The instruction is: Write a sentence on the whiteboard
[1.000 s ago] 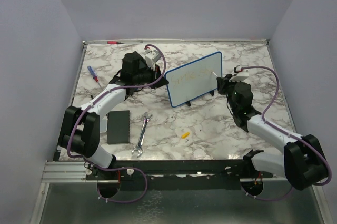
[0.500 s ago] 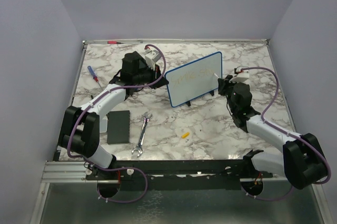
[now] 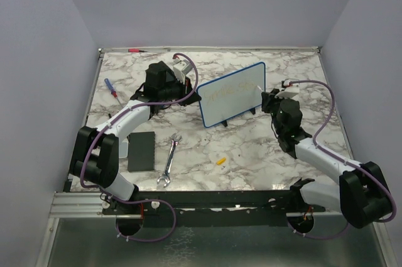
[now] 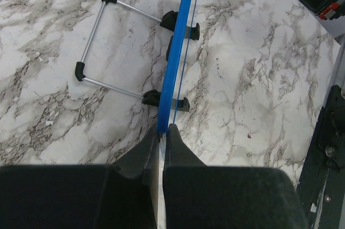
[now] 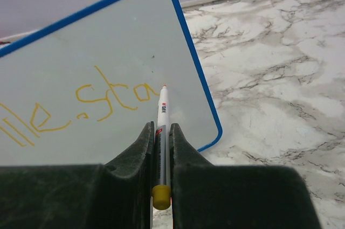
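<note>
Top external view: the whiteboard (image 3: 231, 96) is being kept upright on its small black feet at the middle of the marble table (image 3: 264, 147), somewhat toward the far side, with its white face turned to the near right. It is being flanked by both pincers. The left gripper (image 3: 194, 93) is being pressed against the board's left edge, and the right gripper (image 3: 264, 98) is being held just beside its right edge.

In the left wrist view, the blue frame of the whiteboard (image 4: 176, 67) is being clamped edge-on between the closed fingers of the left gripper (image 4: 163, 130). A wire stand (image 4: 99, 40) is seen folded out on the board's left.

In the right wrist view, a marker (image 5: 161, 115) is being gripped tightly by the right gripper (image 5: 160, 127). Its tip is being held at the face of the whiteboard (image 5: 108, 40), just right of the last letter of the sentence (image 5: 81, 102), written in yellow.

On the near left of the table, a wrench (image 3: 169, 160) and a black pad (image 3: 142, 151), and on the far left a screwdriver (image 3: 111, 87), are lying well apart from the board.
</note>
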Controlling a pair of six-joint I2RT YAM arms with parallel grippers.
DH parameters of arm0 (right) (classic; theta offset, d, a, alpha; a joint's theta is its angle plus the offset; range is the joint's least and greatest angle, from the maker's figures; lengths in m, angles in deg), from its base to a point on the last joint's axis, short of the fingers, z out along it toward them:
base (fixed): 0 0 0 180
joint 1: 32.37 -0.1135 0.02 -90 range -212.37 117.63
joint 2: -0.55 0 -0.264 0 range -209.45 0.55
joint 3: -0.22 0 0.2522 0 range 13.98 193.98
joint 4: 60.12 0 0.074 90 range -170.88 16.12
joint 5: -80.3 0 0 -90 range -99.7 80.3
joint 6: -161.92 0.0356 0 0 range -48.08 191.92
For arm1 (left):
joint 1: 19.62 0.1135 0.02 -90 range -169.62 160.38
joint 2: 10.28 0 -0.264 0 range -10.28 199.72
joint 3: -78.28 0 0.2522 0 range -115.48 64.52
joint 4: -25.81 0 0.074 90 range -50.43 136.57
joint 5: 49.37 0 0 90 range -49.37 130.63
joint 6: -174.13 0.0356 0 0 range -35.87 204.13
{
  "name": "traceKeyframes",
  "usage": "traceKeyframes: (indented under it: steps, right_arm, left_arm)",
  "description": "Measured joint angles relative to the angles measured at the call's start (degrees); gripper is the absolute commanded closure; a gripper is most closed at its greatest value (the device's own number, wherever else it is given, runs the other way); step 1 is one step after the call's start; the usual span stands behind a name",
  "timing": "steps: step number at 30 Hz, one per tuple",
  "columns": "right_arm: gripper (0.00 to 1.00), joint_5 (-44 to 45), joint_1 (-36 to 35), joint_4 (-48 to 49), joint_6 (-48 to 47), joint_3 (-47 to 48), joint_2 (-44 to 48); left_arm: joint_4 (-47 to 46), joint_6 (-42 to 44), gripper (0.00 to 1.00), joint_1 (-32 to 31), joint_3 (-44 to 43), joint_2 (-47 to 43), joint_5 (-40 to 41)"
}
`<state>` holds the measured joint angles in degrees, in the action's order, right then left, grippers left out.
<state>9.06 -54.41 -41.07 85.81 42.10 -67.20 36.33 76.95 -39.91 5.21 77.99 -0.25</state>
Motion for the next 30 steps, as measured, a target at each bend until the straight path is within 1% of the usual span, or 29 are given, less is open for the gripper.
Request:
traceKeyframes:
  steps: [8, 30]
  right_arm:
    - [0.99, -0.02, 0.0, 0.22, -0.2, 0.0, 4.9]
    - [0.99, -0.59, 0.0, 1.84, -0.55, 0.83, 0.02]
  left_arm:
    - [0.0, 0.0, 1.0, -0.04, 0.0, 0.0, 0.02]
    - [0.02, 0.0, 1.0, -0.07, 0.0, 0.0, 0.02]
